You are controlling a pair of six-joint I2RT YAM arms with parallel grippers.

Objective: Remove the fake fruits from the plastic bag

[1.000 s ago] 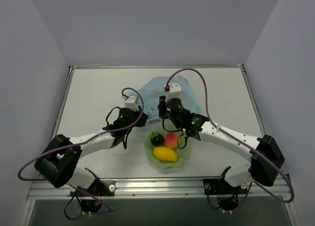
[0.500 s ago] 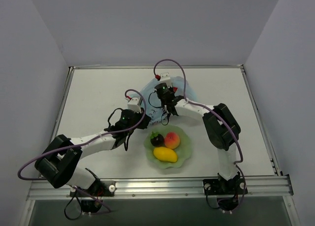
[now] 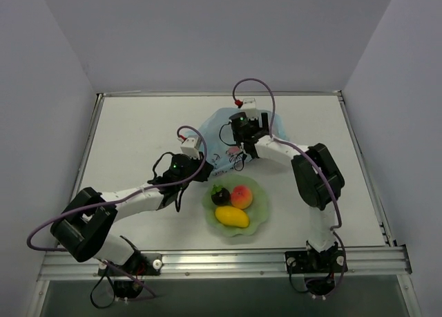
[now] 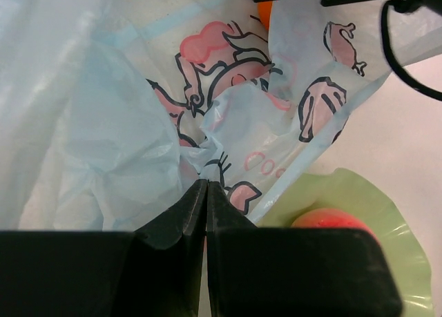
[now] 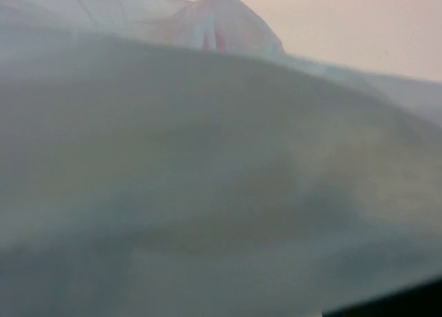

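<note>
Toward the far edge of the white table (image 3: 131, 137), about midway between its left and right edges, lies the crinkly light-blue plastic bag (image 3: 211, 135) with a white panel of pink cartoon figures. At the bag's near-left side the left gripper (image 4: 206, 186) is clenched on a fold of the thin plastic, its two dark fingers pressed together. The right gripper (image 3: 239, 146) is down at the middle of the bag; its own camera sees only blurred plastic, so I cannot tell how its fingers stand. Just beside the bag, toward the near edge, sits a pale green scalloped bowl (image 3: 258, 217) holding a dark purple round fake fruit (image 3: 220, 194), a peach-red fake fruit (image 3: 240, 195) and a yellow mango-shaped fake fruit (image 3: 232, 216)
</note>
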